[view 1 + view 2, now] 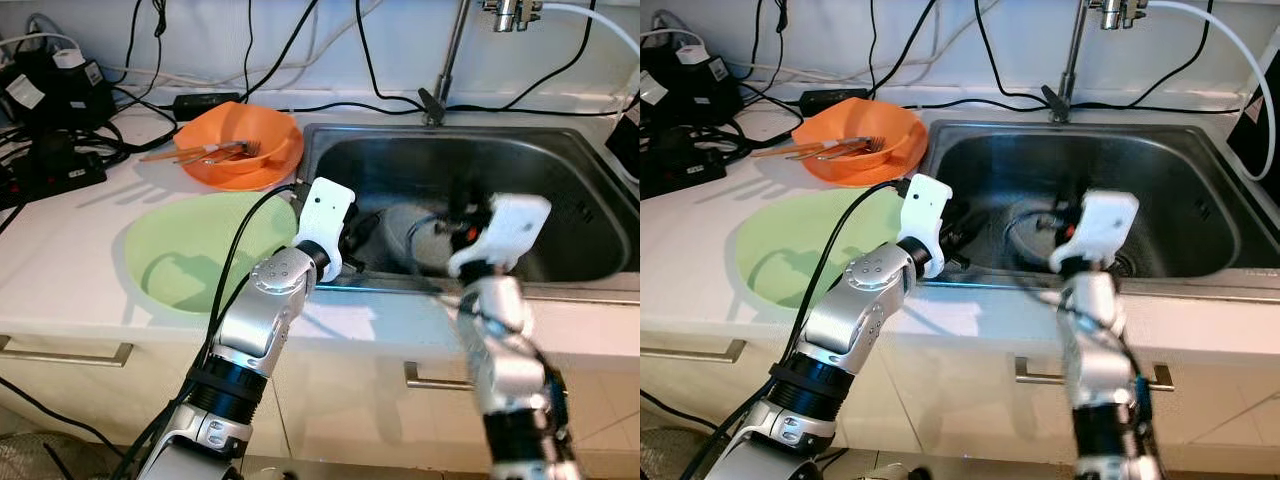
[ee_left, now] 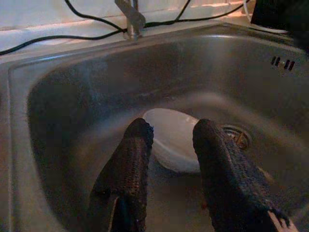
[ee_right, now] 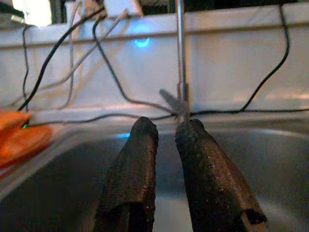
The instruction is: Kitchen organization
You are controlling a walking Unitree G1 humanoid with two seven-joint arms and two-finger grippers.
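A steel sink (image 1: pixel 560 190) holds a pale bowl (image 2: pixel 174 145), lying tilted on the bottom near the drain. My left gripper (image 2: pixel 173 130) reaches over the sink's left front corner. It is open, with the bowl just beyond its fingertips and nothing between them. In the left eye view its black fingers (image 1: pixel 358 235) sit beside the bowl (image 1: pixel 405 235). My right gripper (image 3: pixel 166 128) hovers above the sink's front edge, pointing at the faucet. It is open by a narrow gap and holds nothing. The right arm (image 1: pixel 505 230) looks blurred.
An orange bowl (image 1: pixel 240 145) with chopsticks and a fork stands on the counter left of the sink. A green plate (image 1: pixel 190 250) lies in front of it. Black power units and cables (image 1: pixel 50 120) crowd the far left. The faucet (image 1: pixel 445 70) rises behind the sink.
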